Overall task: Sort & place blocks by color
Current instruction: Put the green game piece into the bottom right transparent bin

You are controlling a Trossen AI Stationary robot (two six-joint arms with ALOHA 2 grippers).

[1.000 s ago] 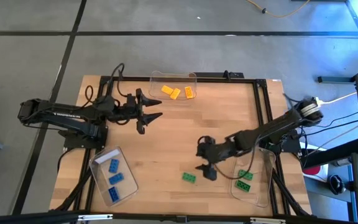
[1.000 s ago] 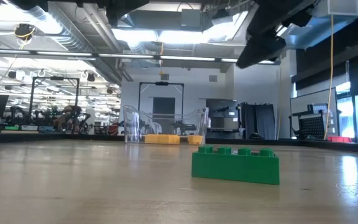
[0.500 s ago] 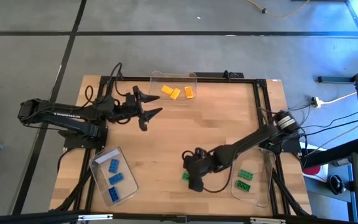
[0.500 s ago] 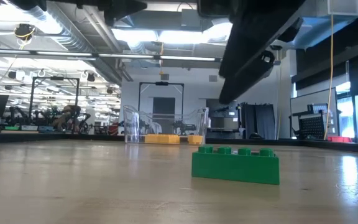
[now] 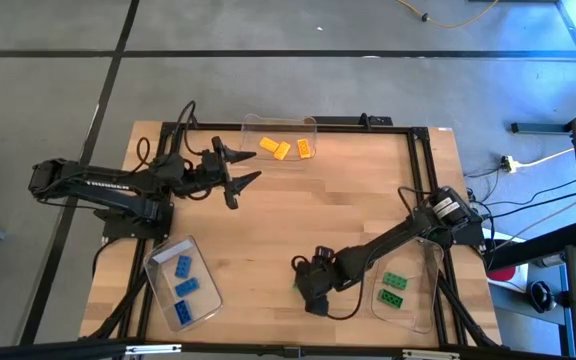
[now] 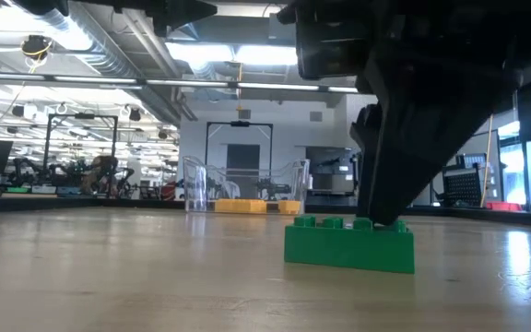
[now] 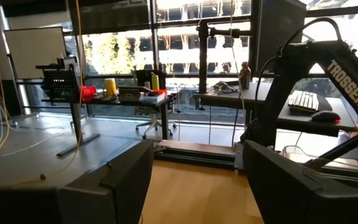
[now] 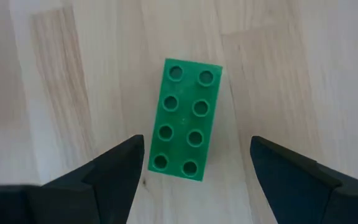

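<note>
Since a second ago, the right arm has been coming down over the counter's [image 5: 268, 215] near middle, and its right pincer [image 5: 311, 290] is now hanging low over the lone green block [image 8: 184, 119], hiding nearly all of it from above. Seen level with the counter, the dark pincer body is looming right behind that block [image 6: 348, 244], its lowest tip seeming to reach the studs on top, though actual contact cannot be told. Through the right wrist camera, the block is lying flat, studs up, two rows of four, between the two spread fingers [image 8: 114, 171], with bare wood showing on both sides; the pincer is released and gripping nothing.

Two more green blocks [image 5: 394, 289] are lying in the clear tray [image 5: 430, 290] at the near right corner. Three blue blocks [image 5: 185, 287] are sitting in the clear tray [image 5: 158, 262] at the near left corner, and three yellow-orange blocks [image 5: 286, 148] are resting in the clear tray [image 5: 251, 128] at the far edge.

Meanwhile the left arm is waiting over the far left part of the counter, its left pincer [image 5: 242, 180] spread wide and empty, having hardly shifted.
</note>
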